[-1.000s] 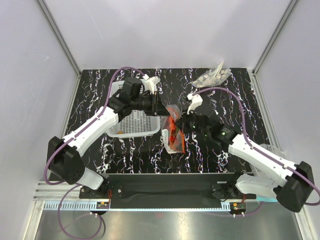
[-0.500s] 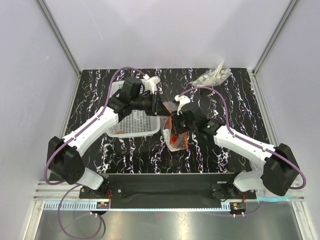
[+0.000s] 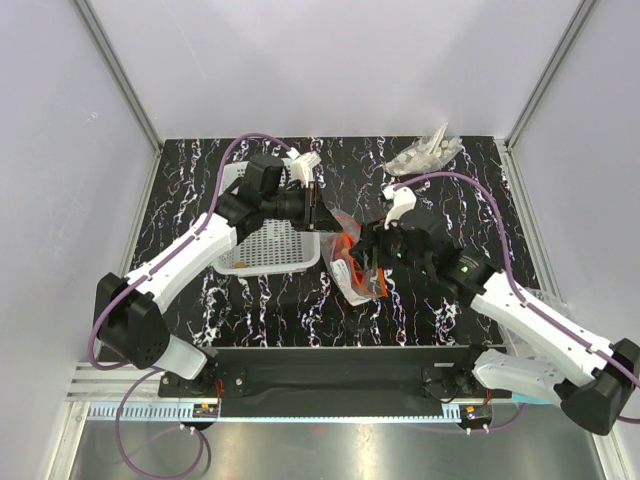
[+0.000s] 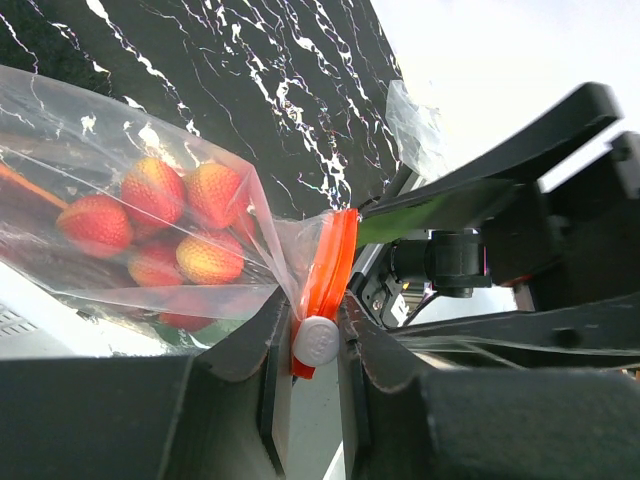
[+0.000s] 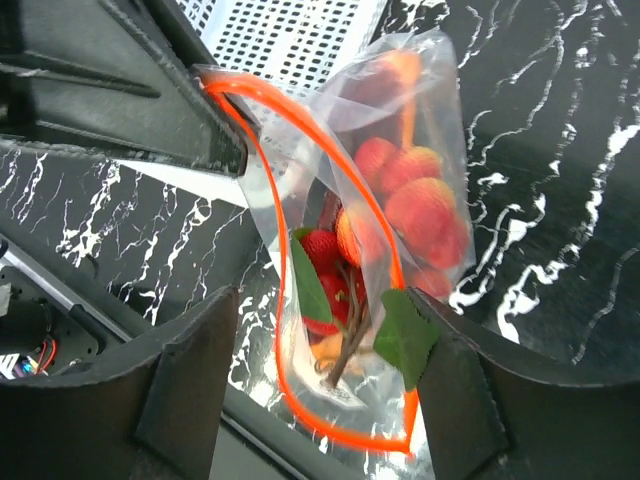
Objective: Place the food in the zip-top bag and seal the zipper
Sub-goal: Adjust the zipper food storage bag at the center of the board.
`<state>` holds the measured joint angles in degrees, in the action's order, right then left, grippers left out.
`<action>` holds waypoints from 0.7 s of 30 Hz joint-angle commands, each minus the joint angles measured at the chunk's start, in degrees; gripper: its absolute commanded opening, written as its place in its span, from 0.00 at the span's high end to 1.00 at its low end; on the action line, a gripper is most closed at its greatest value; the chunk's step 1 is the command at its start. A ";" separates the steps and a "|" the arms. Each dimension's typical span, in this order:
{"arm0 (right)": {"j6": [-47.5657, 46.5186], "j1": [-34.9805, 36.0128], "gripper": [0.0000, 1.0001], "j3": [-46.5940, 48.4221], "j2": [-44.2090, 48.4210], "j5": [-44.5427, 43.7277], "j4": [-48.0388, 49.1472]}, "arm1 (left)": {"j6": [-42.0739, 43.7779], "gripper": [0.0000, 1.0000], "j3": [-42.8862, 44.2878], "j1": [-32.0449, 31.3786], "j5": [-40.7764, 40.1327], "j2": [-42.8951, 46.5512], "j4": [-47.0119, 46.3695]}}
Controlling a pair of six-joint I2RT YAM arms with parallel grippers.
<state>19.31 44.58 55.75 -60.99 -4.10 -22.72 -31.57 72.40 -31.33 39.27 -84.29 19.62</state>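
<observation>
My left gripper [image 4: 315, 340] pinches the zipper [image 4: 333, 258] end; right gripper [image 5: 325, 385] is spread, gripping nothing. The zip-top bag [image 5: 425, 110] is just beside the basket [image 3: 262, 252], food [image 5: 420, 205] inside, mouth gaping. My worry: the left pinch slips and the food spills, or a misaligned press half-seals it.

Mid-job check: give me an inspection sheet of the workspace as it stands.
Surface: black white-veined tabletop.
Job's things: zip-top bag held by one end, food inside; zipper gaping, not sealed.
Clutter: white lattice basket beneath the left arm; crumpled clear plastic wad at the far edge.
Grippers: left gripper jaws shut on the zipper's end, by its white tab; right gripper jaws open, straddling the bag's mouth.
Cables: purple cables loop over each arm, apart from the bag.
Surroundings: white walls, metal frame posts.
</observation>
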 commanded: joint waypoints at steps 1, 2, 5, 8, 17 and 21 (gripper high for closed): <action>-0.24 0.42 0.26 3.05 2.28 -3.37 -6.00 | -0.33 1.00 1.25 0.39 2.39 0.80 -3.97; 0.02 0.42 0.26 2.97 3.15 -3.89 -6.72 | -0.42 1.00 1.25 0.39 2.31 0.80 -3.89; 0.73 0.42 0.26 1.74 5.35 -4.43 -8.30 | -0.42 1.00 1.25 0.57 2.22 0.80 -3.97; 2.22 0.42 0.25 -0.19 7.81 -5.13 -9.71 | -0.51 1.00 1.16 0.75 2.04 0.88 -3.97; 5.47 0.42 0.33 -4.94 12.73 -6.45 -13.31 | -1.82 1.00 -0.50 1.54 2.48 0.88 -6.17; 8.54 0.34 0.44 -7.66 13.97 -5.84 -14.02 | -2.18 1.00 -1.03 2.24 2.31 0.71 -6.78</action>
<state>24.58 44.58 49.56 -48.36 -9.43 -35.97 -32.53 71.44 -29.85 39.33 -84.29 18.26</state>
